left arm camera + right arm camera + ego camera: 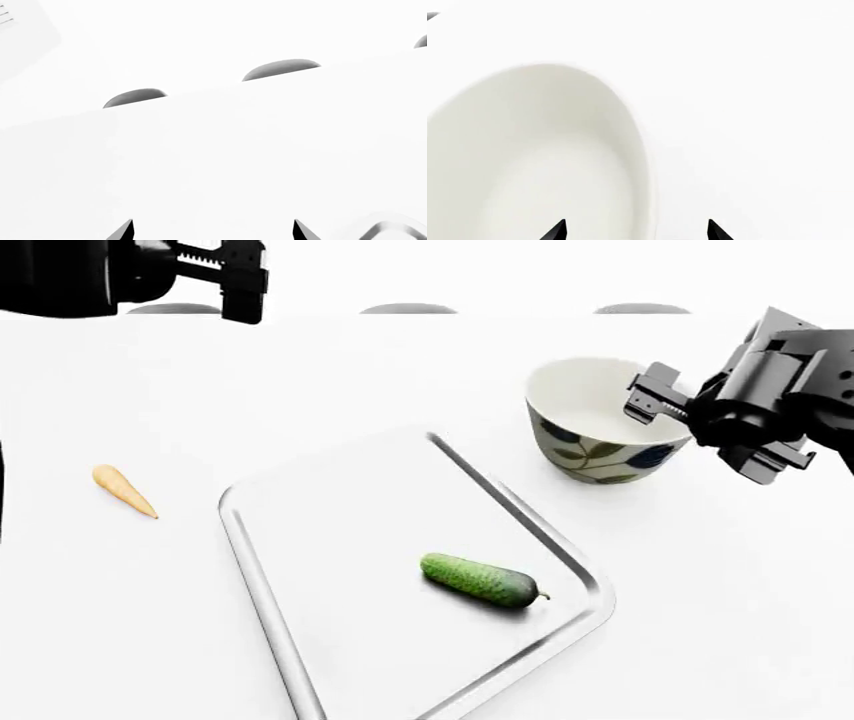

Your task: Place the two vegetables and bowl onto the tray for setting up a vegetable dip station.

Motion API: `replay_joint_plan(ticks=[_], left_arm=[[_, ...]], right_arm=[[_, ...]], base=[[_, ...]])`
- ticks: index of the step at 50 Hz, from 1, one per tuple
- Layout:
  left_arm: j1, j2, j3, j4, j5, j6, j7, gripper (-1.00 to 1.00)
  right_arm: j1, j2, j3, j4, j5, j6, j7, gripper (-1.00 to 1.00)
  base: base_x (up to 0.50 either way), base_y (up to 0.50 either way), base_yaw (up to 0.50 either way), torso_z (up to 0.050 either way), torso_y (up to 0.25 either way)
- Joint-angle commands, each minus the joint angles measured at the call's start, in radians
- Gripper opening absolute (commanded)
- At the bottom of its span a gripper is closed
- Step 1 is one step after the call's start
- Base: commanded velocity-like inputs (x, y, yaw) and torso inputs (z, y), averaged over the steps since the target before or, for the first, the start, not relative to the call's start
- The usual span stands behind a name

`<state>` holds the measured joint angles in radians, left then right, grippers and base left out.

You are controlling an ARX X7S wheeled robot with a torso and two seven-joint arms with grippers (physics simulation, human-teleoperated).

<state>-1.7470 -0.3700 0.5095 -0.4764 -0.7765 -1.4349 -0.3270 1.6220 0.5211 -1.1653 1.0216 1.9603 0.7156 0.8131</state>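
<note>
The silver tray [334, 540] lies in the middle of the white table. On it, near its right rim, rests the dark-green cucumber [481, 581]. The orange carrot [123, 490] lies on the table left of the tray. The patterned bowl [587, 445] stands upright on the table behind the tray's right side. My right gripper [697, 428] is open at the bowl's right rim. In the right wrist view the bowl's rim [639, 150] runs between its fingertips, gripper [637, 231]. My left gripper [246, 280] hangs high at the back left, open and empty [213, 231].
Grey rounded shapes [407, 308] show beyond the table's far edge, and appear as dark half-discs [280, 69] in the left wrist view. A rounded metal corner [388, 230] shows at the edge of that view.
</note>
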Motion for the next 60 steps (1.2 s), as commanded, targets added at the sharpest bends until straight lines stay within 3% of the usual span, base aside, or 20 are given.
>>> replay_joint_plan(ticks=[1, 8, 17, 18, 28, 38, 43, 49, 56, 60], left_arm=[[0.005, -0.008, 0.002, 0.003, -0.007, 0.005, -0.008, 1.00], [0.008, -0.011, 0.002, 0.008, -0.013, 0.002, -0.013, 1.00], [0.012, -0.004, 0.008, 0.001, -0.017, 0.010, -0.017, 1.00], [0.013, -0.004, 0.009, 0.000, -0.016, 0.012, -0.017, 1.00], [0.017, -0.019, -0.001, 0.015, -0.026, 0.008, -0.032, 1.00], [0.025, -0.034, -0.019, 0.037, -0.041, 0.001, -0.051, 1.00], [0.024, -0.039, -0.032, 0.051, -0.052, -0.009, -0.067, 1.00], [0.030, -0.042, -0.040, 0.056, -0.062, -0.008, -0.076, 1.00], [0.043, -0.043, -0.044, 0.061, -0.070, 0.000, -0.082, 1.00], [0.048, -0.046, -0.041, 0.059, -0.071, 0.006, -0.083, 1.00]], right_arm=[[-0.051, -0.005, 0.013, 0.021, 0.009, -0.036, -0.029, 1.00], [-0.064, -0.101, -0.031, 0.229, -0.034, -0.020, -0.192, 1.00], [-0.119, -0.089, -0.010, 0.236, -0.017, -0.059, -0.198, 1.00], [-0.118, -0.095, -0.009, 0.240, -0.016, -0.055, -0.217, -1.00], [-0.075, -0.146, -0.051, 0.283, -0.053, -0.069, -0.291, -1.00], [-0.055, -0.142, -0.055, 0.270, -0.022, -0.106, -0.236, -1.00], [-0.079, -0.066, -0.007, 0.118, 0.025, -0.116, -0.133, -1.00], [-0.138, 0.001, 0.090, -0.005, 0.122, -0.144, -0.165, -1.00], [-0.212, 0.098, 0.187, -0.211, 0.189, -0.263, -0.097, -1.00], [-0.199, 0.137, 0.202, -0.291, 0.217, -0.227, -0.061, -1.00]], base=[[0.00, 0.00, 0.00, 0.000, 0.000], [0.00, 0.00, 0.00, 0.000, 0.000], [0.00, 0.00, 0.00, 0.000, 0.000], [0.00, 0.00, 0.00, 0.000, 0.000], [0.00, 0.00, 0.00, 0.000, 0.000], [0.00, 0.00, 0.00, 0.000, 0.000], [0.00, 0.00, 0.00, 0.000, 0.000], [0.00, 0.00, 0.00, 0.000, 0.000], [0.00, 0.00, 0.00, 0.000, 0.000], [0.00, 0.00, 0.00, 0.000, 0.000]])
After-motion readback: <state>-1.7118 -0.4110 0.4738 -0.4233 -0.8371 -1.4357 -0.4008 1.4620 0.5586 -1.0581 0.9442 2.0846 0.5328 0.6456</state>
